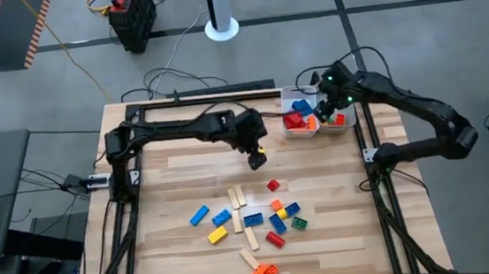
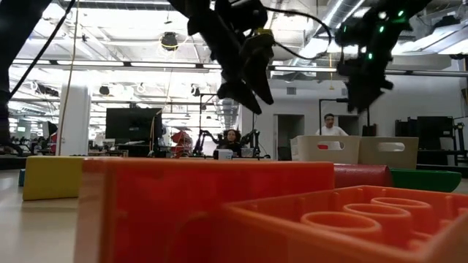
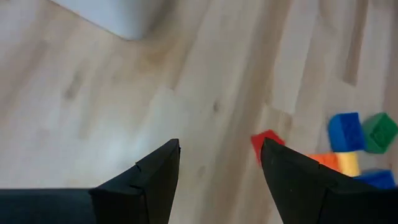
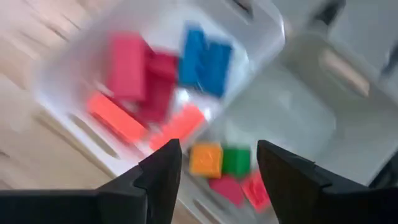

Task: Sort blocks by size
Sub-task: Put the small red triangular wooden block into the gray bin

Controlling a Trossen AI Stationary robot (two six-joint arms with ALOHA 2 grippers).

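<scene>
Left gripper (image 1: 257, 160) hovering with fingers apart, empty, nearer to lone red block (image 1: 273, 185) lying just ahead. Right gripper (image 1: 324, 110) hanging spread, empty, over trays (image 1: 287, 94) holding sorted blocks.

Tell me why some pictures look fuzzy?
Right wrist view: the blocks in the tray are smeared, likely motion blur. Low view: an orange block sits too close to be sharp. High view: sharp throughout.
</scene>
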